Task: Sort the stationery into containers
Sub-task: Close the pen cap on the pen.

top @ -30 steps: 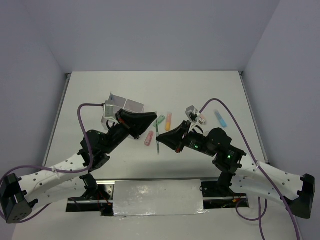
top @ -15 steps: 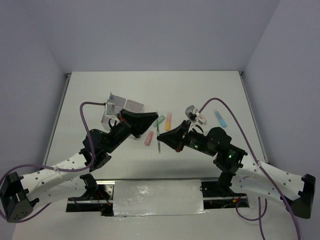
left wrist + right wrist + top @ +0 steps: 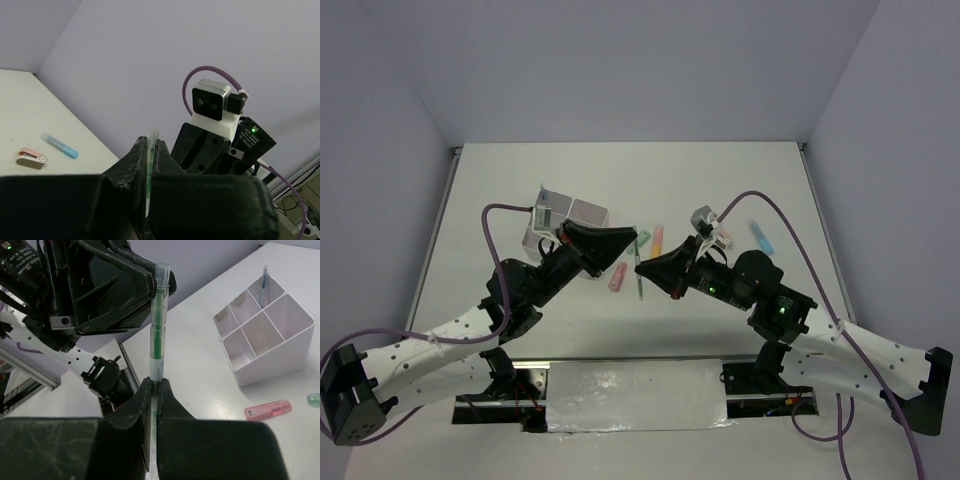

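Your right gripper point(image 3: 154, 386) and left gripper point(image 3: 149, 150) are both clamped tight on one green pen point(image 3: 157, 335), which spans the gap between the arms at mid-table. If either arm pulls before the other lets go, the pen could bend or flick loose among the pink marker point(image 3: 617, 277) and its neighbours. The six-cell box point(image 3: 582, 212) waits at ten o'clock from the pen, so a careless swing of your left arm might clip its wall
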You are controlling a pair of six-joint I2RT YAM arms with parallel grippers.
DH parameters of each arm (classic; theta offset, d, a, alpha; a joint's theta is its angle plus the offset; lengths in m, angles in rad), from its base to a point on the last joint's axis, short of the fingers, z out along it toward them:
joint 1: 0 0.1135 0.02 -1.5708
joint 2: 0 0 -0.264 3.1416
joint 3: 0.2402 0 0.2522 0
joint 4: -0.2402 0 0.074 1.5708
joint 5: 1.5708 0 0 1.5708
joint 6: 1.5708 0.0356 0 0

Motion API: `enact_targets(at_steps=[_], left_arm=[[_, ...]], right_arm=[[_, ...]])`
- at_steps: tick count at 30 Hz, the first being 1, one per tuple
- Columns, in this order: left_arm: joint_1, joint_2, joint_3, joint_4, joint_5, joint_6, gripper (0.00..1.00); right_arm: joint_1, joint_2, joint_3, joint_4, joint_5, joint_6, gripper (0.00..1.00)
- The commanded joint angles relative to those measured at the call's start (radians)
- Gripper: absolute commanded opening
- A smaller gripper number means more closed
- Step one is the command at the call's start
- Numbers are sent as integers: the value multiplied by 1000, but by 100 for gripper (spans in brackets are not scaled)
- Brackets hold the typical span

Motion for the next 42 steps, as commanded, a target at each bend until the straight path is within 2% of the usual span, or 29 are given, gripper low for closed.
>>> enact_targets(at_steps=[1, 10, 13, 16, 19, 24, 26, 28, 30, 31, 34, 35, 36, 38, 39, 40, 41, 42], left_arm=[[2, -18, 3, 17, 13, -1, 0], [0, -1, -5, 33, 42, 13, 0], [0, 9, -19, 47, 55, 16, 4], [0, 14, -22, 28, 67, 28, 11], [0, 10, -16, 1, 67, 47, 30], [0, -10, 15, -58, 67, 90, 34], [0, -9, 24, -65, 78, 106, 45], [0, -6, 32, -68, 96, 116, 51], [0, -4, 34, -65, 111, 123, 46], [0, -4, 32, -64, 119, 125, 37], [0, -3, 24, -64, 134, 130, 29], [0, -1, 26, -64, 139, 133, 24], [0, -1, 29, -73, 144, 134, 12], [0, 5, 40, -76, 162, 145, 2], [0, 6, 41, -72, 174, 156, 0], [0, 6, 44, -62, 209, 162, 0], [0, 5, 43, -36, 231, 168, 0], [0, 0, 41, -18, 252, 182, 0]], right_arm=[[6, 3, 55, 56, 38, -16, 0], [6, -9, 69, 94, 28, -7, 0], [6, -26, 49, 163, 41, 1, 0], [6, -29, 51, 166, 60, -7, 0], [6, 1, 74, 149, 14, -33, 0], [6, 31, 63, 149, -41, -38, 0], [6, 29, 55, 149, -31, -36, 0], [5, 25, 58, 143, -23, -42, 0], [7, 26, 64, 129, -21, -48, 0], [6, 23, 69, 125, -18, -48, 0], [6, 21, 71, 117, -1, -48, 0], [6, 20, 72, 114, -4, -50, 0], [6, 23, 77, 113, -9, -51, 0], [6, 31, 78, 106, -38, -61, 0], [6, 35, 80, 103, -55, -65, 3], [6, 40, 81, 93, -72, -70, 11], [6, 47, 80, 91, -101, -74, 29], [6, 49, 74, 91, -110, -74, 34]])
